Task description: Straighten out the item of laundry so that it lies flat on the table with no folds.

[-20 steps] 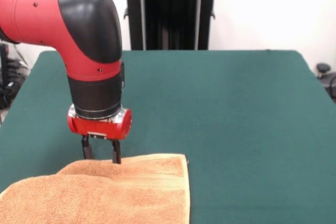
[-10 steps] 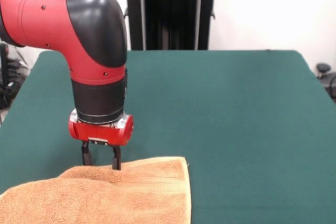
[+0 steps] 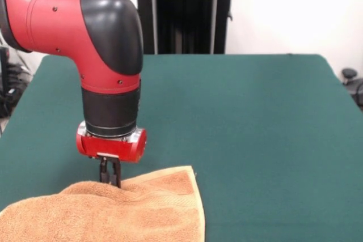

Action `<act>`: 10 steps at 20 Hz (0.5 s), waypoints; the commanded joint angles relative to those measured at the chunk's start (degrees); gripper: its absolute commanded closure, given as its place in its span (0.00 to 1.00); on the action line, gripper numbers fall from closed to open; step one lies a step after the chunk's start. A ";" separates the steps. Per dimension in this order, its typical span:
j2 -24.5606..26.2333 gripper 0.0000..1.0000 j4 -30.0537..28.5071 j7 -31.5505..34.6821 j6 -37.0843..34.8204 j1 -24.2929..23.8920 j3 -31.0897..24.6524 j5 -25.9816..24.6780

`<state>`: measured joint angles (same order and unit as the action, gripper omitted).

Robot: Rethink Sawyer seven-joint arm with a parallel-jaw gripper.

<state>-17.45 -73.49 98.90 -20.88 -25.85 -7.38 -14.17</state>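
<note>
The orange-tan terry towel lies at the near left of the dark green table, running off the bottom edge of the front view. Its far edge is bunched into a raised ridge, with a woven band near the right corner. My gripper hangs straight down from the red and black arm and its fingers are pinched together on that raised far edge of the towel. The towel's near part is out of view, and no tag shows.
The black pedestal stands at the table's far side. A dark object sits beyond the table's right edge, and cables lie off the left edge.
The gripper has moved slightly nearer the camera. Its fingers were apart over the towel's far edge; now they are closed on it, and the fabric has puckered up there.
</note>
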 commanded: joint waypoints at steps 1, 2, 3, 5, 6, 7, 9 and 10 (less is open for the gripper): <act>3.35 1.00 -0.05 9.01 4.68 2.17 -1.38 1.03; 3.27 1.00 -0.17 8.99 4.70 2.13 -1.35 1.04; 3.26 1.00 -0.18 8.97 4.65 2.13 -1.33 1.08; 3.19 1.00 -0.32 8.96 4.37 2.06 -1.31 1.15; 3.06 1.00 -0.48 9.19 4.22 2.27 -1.00 1.16; 2.92 1.00 -0.63 10.12 3.64 2.81 -0.13 1.52; 2.26 1.00 -1.90 11.12 3.11 3.13 0.63 1.99; 1.77 1.00 -2.92 11.49 2.87 3.10 0.78 2.25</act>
<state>-17.39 -73.48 98.90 -20.48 -25.57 -6.98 -13.84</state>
